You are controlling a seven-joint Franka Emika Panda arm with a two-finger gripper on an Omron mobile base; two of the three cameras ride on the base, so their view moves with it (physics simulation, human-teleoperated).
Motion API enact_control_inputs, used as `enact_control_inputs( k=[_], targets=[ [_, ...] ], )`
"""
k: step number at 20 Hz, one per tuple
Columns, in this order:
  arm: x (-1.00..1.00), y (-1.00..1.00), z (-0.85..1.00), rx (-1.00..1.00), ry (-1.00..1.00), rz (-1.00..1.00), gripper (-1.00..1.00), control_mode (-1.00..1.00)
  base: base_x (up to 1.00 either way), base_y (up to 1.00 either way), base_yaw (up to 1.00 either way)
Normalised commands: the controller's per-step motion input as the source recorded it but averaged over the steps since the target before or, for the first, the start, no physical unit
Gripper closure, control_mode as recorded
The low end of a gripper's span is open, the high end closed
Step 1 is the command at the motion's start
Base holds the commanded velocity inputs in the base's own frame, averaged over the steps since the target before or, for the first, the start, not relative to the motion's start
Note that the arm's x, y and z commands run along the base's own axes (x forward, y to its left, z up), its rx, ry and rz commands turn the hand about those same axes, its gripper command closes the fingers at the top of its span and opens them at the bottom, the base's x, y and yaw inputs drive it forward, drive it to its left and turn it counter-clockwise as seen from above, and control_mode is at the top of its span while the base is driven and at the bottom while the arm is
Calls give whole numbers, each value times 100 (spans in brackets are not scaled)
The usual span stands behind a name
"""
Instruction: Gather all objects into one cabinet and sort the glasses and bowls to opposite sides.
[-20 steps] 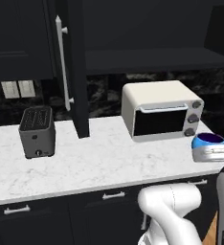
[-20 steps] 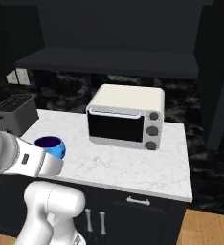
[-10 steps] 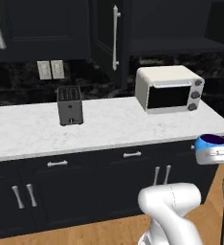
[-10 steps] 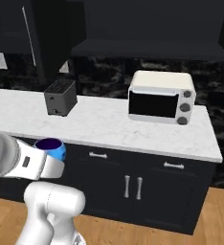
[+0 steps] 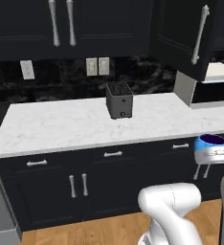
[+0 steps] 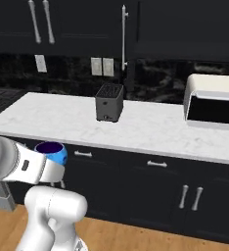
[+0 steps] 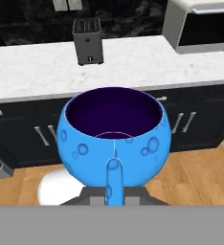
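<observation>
Carrying a glossy, bubble-dimpled blue mug (image 7: 114, 139).
Tool (image 7: 113, 191) clamped on its handle; boxy dark toaster (image 5: 119, 100) on marbled white tabletop (image 5: 61, 124).

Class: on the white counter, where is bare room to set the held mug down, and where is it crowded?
Free: the counter left of the toaster, and between toaster and toaster oven. Crowded: the right end, under the open cabinet door.
</observation>
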Motion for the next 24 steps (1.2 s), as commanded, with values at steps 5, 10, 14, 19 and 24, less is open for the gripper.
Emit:
enact_control_inputs(
  k=[5, 10, 14, 19, 24],
  targets=[
    [0, 0, 0, 0, 0, 0, 100, 100, -17, 100, 0],
    [0, 0, 0, 0, 0, 0, 100, 100, -17, 100, 0],
    [0, 0, 0, 0, 0, 0, 100, 100, -19, 100, 0],
    [0, 0, 0, 0, 0, 0, 100, 100, -17, 100, 0],
    [0, 0, 0, 0, 0, 0, 100, 100, -14, 100, 0]
  ],
)
